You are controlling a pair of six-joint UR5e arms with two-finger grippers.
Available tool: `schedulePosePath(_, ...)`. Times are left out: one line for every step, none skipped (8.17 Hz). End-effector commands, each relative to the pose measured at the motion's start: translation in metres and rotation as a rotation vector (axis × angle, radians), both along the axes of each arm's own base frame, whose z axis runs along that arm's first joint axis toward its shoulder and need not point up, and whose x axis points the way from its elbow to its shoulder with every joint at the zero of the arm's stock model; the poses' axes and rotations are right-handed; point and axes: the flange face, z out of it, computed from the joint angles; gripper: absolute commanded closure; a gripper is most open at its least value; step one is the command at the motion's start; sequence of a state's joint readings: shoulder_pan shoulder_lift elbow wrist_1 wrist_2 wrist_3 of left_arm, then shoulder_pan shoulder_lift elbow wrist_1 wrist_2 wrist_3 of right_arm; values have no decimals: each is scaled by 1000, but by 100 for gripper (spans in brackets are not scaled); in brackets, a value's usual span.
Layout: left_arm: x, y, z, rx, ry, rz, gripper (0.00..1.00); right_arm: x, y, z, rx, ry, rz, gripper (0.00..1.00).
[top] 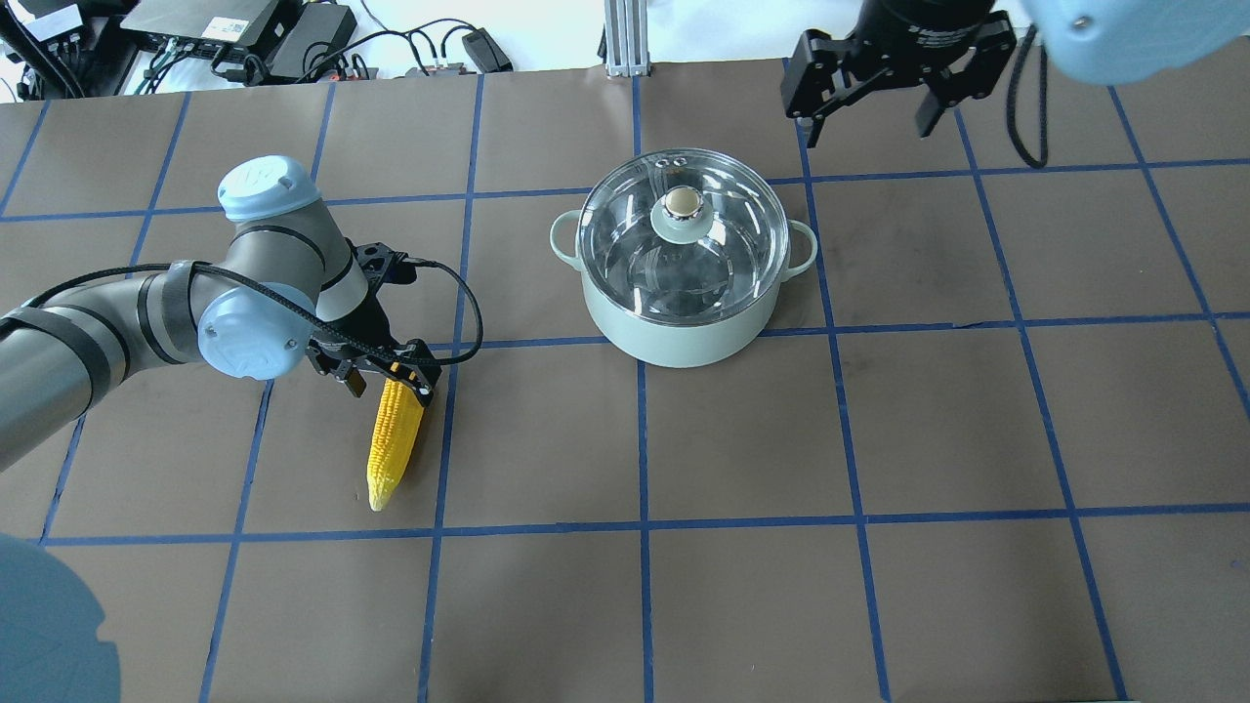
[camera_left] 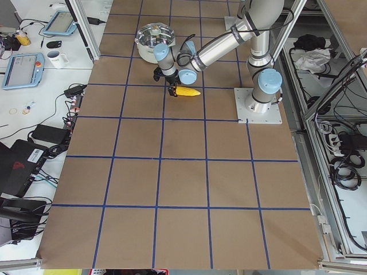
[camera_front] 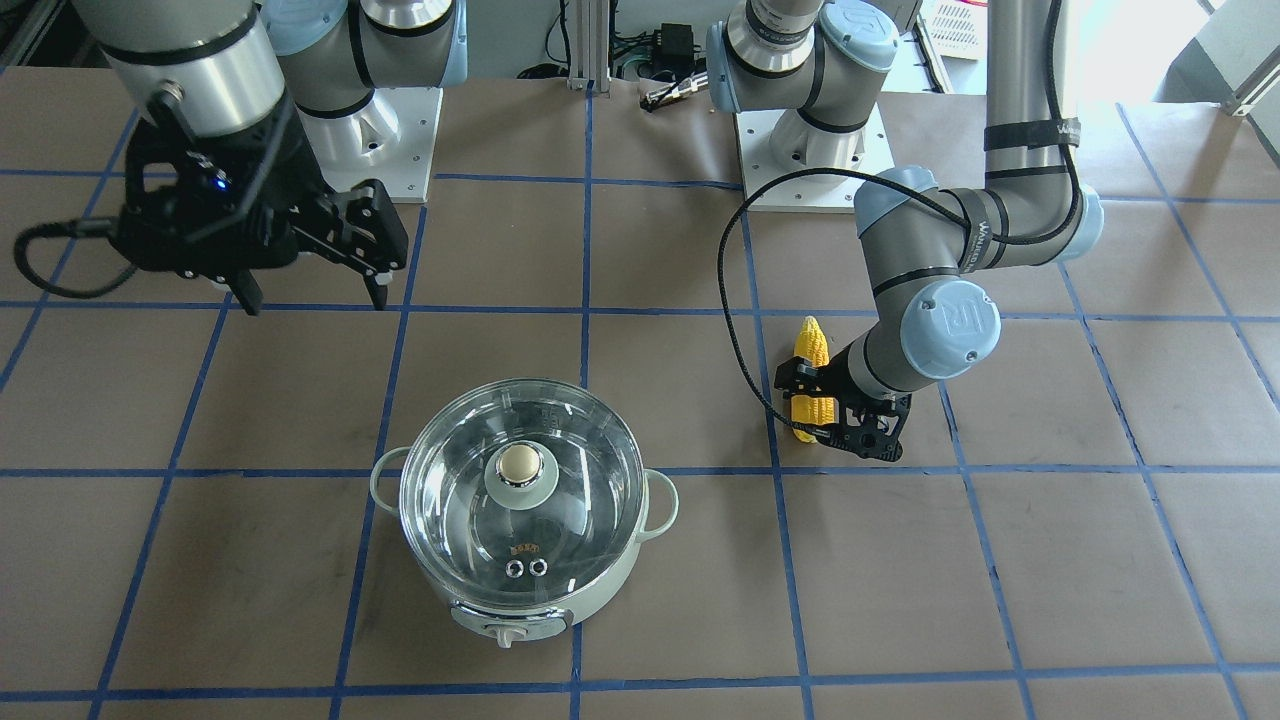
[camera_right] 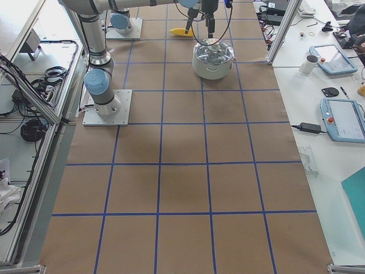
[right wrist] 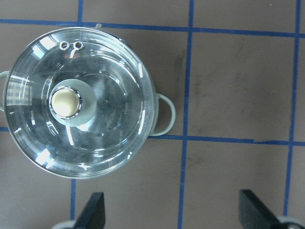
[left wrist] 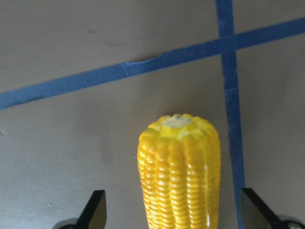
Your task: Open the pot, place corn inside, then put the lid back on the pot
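The corn (top: 395, 439) is a bare yellow cob lying flat on the surface (top: 879, 439). Its thick end, with a pale core, sits between the spread fingers of the left tool (top: 391, 388), and neither finger touches it. Its tapered tip points away from that tool.

The pot (top: 674, 337) is round and pale mint, with two loop handles and a front knob. It stands upright, well apart from the left tool and near the right tool (top: 869, 125), which hangs over the surface beside it.

The lid (top: 684, 244) is a clear glass dome with a beige knob on a pale green base. It sits squarely on the pot, its two metal-ringed vent holes on the front-knob side, and shiny steel shows through the glass.
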State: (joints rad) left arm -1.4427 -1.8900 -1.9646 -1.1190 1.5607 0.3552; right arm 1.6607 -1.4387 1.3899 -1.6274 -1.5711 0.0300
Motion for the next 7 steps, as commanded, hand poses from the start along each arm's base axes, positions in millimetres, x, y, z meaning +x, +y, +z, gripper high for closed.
schedulePosePath(-1,10,-8,30,-6,18,6,117,-54,-114,-35,-39,-47,0)
schedulePosePath(-2,16,-12,42,-7,17,10,134,-72,-146,-69,-58,-68,0)
schedulePosePath(-2,17,-12,43,-9,13,24,137,-79,-167,-55,-48,-39,0)
schedulePosePath(-2,17,-10,38,-11,12,45,135,-80,-172,-49,-33,-28,0)
schedulePosePath(-1,18,-4,27,-21,9,62,135,-78,-177,-40,-31,-33,0)
schedulePosePath(-1,19,3,15,-39,43,68,135,-78,-179,-37,-32,-40,1)
schedulePosePath(-1,18,8,8,-57,113,76,134,-75,-175,-29,-31,-48,1)
